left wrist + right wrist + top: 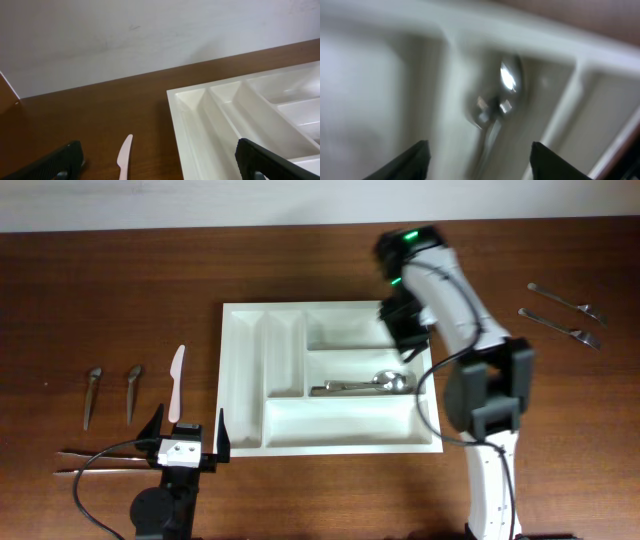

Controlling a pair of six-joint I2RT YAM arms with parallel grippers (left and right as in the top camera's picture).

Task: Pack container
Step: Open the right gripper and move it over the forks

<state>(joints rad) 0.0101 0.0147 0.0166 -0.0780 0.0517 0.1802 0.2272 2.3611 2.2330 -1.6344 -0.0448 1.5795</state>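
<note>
The right gripper point(405, 330) hangs over the container's point(224, 380) upper right corner, blocking entry there. Spoons point(380, 383) occupy the middle long slot; the lower slot and left upright slots appear unobstructed.

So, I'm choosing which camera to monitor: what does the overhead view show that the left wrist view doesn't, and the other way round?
Only overhead: the metal spoons lying in the middle long compartment, two forks on the table at right, and the right arm reaching above the spoons. Only left wrist: the faint marks on the pale wall behind the table. Both: the white cutlery tray, the pale plastic knife beside it, and the open left gripper.
</note>
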